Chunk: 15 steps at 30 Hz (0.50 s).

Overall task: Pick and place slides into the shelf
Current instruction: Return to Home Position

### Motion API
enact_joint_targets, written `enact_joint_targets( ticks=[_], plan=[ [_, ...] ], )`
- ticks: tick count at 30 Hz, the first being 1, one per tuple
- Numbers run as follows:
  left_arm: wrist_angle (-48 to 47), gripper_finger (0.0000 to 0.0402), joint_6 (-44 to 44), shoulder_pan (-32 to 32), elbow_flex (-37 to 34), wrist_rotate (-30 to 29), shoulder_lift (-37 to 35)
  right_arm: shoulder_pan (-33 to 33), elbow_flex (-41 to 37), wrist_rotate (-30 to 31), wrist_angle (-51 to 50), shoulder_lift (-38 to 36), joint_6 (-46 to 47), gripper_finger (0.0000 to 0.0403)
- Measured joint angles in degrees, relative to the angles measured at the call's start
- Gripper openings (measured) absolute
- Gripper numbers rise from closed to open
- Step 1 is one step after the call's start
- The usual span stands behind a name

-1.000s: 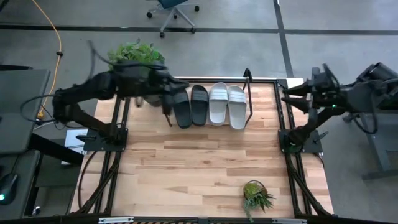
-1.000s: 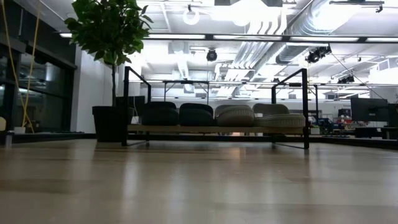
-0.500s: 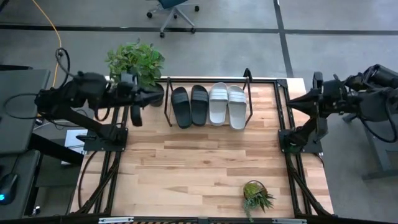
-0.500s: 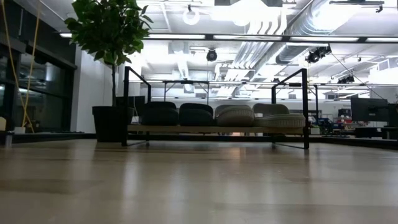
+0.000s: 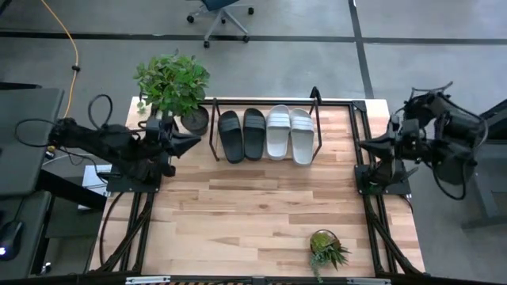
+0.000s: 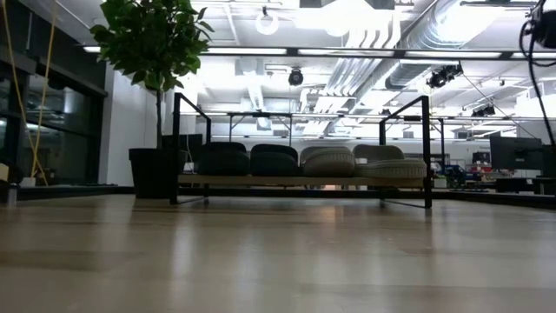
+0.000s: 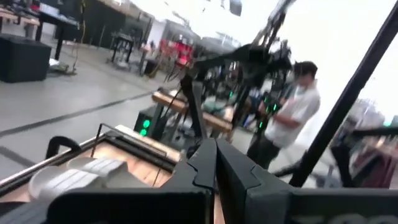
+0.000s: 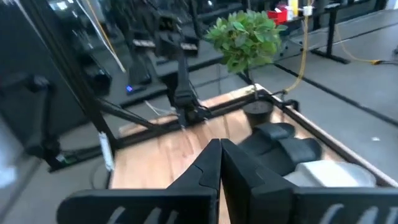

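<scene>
Slides (image 5: 255, 134) are all sitting in the shelf (image 5: 212, 131). Left pincer (image 5: 190, 142) and right pincer (image 5: 366, 144) are hovering closed, empty, over opposite edges of the counter (image 5: 253, 206). Judging only parking is left.

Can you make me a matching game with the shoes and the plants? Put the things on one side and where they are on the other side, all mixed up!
Things:
1. black slides
2. light grey slides
3. big leafy plant
4. small plant

Places, seen from above:
A. right half of the shelf
B. by the edge of the table opposite the shelf, toward the right arm's side
C. left half of the shelf
D. table corner just outside the shelf's left end

Pairs: 1-C, 2-A, 3-D, 4-B.
</scene>
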Motion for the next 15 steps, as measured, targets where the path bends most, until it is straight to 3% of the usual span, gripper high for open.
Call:
enact_joint_targets(
  ticks=[6, 10, 15],
  plan=[
    [14.60, 0.0000, -2.97, 0.07, -13.77, 0.23, -5.27, 5.10, -12.40, 9.34, 10.93, -4.52, 1.73, 0.0000],
    [18.16, 0.0000, -4.87, 0.11, -18.22, 0.22, -6.67, 7.24, -17.51, 9.69, 14.62, -6.54, 6.06, 0.0000],
    [18.20, 0.0000, -6.56, 0.11, -19.39, 0.25, -7.35, 7.37, -18.75, 9.62, 19.85, -7.37, 2.57, 0.0000]
  ],
)
